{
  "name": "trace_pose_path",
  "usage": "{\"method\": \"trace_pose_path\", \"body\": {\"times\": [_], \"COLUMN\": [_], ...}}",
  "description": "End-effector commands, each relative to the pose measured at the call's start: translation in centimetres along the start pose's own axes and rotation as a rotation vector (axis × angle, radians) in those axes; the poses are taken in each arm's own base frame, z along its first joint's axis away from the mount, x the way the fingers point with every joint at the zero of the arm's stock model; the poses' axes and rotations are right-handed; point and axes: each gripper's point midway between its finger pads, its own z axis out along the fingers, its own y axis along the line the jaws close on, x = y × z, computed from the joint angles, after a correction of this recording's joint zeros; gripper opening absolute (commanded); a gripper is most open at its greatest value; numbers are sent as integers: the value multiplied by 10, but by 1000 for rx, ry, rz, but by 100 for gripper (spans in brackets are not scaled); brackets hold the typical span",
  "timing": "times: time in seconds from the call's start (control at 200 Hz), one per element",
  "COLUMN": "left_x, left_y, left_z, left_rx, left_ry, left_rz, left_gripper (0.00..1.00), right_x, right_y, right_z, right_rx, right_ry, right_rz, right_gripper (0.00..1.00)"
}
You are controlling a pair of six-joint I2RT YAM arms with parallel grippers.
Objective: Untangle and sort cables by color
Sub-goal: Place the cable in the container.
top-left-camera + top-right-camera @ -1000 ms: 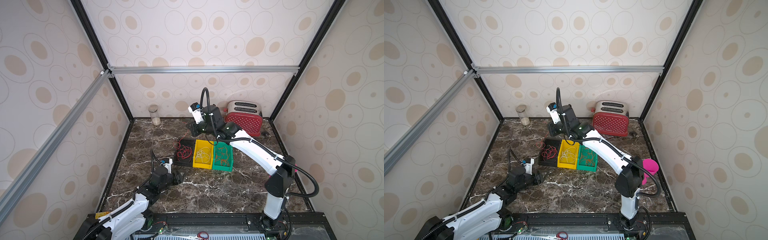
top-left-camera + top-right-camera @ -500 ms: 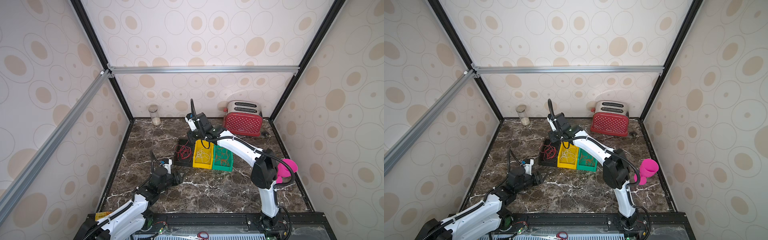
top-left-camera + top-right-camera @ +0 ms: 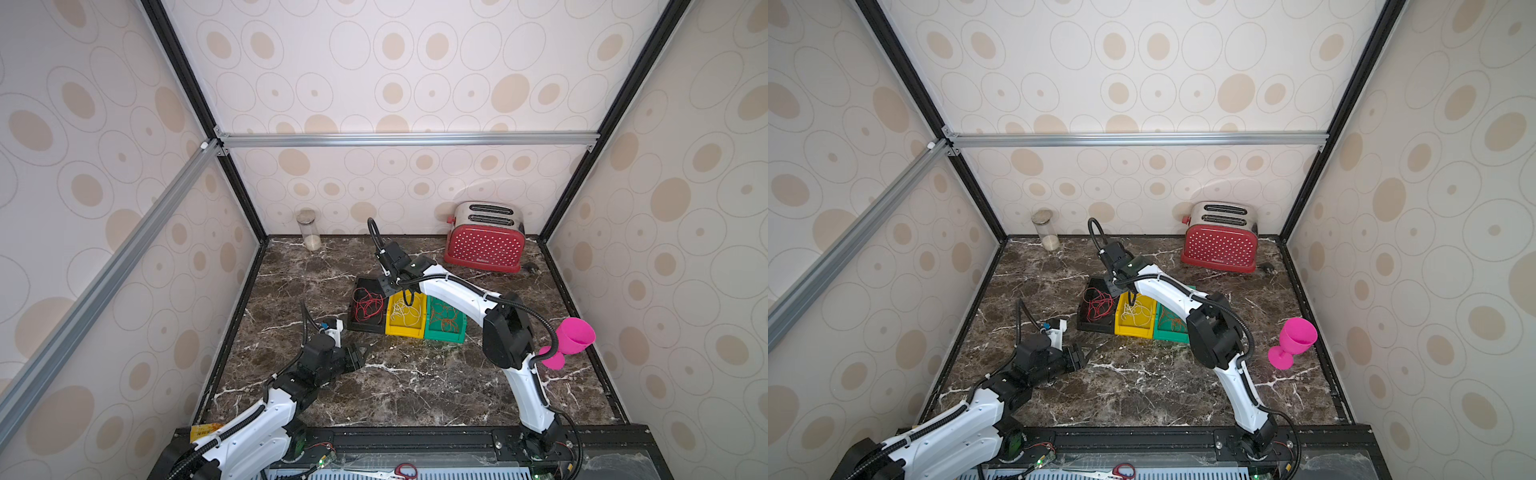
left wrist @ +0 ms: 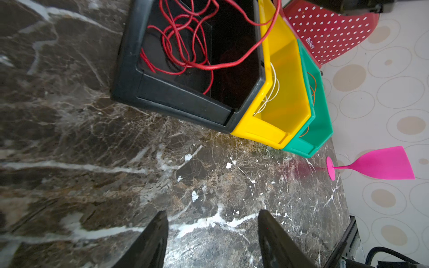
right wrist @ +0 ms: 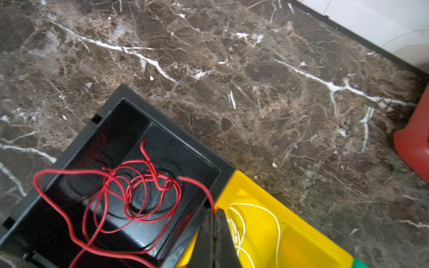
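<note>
The right claw [image 5: 213, 212], pinching a red cable [image 5: 199, 184], has lowered to the black bin [image 5: 174, 129].

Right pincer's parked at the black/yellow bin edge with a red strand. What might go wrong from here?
1. The right pincer is shut on a red cable at the wall between the black bin and the yellow bin. Released here, it may drop among the white cables.
2. The red tangle looks knotted, so pulling may drag it all out.
3. The right elbow sits near the pink goblet, and a swing might tip it.
</note>
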Motion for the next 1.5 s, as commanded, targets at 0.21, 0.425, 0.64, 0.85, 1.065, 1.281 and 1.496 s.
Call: {"method": "trace_pose_path", "body": {"times": [0.21, 0.425, 0.64, 0.85, 1.065, 1.281, 1.496], "left_x": [-12, -10, -9, -6, -7, -7, -13], "left_y": [-6, -3, -1, 2, 3, 3, 0], "left_z": [-1, -1, -2, -3, -2, -1, -2], "left_rx": [2, -6, -9, -10, -11, -12, -19], "left_ry": [-24, -23, -22, -24, -21, -21, -27], "left_rz": [9, 10, 14, 9, 9, 10, 22], "left_gripper": [62, 62, 62, 62, 62, 62, 62], "right_x": [-11, -22, -17, -3, 17, 9, -17], "right_y": [-33, 27, 69, 73, 69, 72, 69], "right_z": [-38, -33, -11, 11, 33, 20, -20], "right_rx": [135, -41, -75, -61, -102, -146, -174], "right_ry": [-68, -117, -108, -40, 85, 83, 10], "right_rz": [-4, -82, -201, -227, -172, -168, -155], "right_gripper": [0, 0, 0, 0, 2, 38, 50]}}
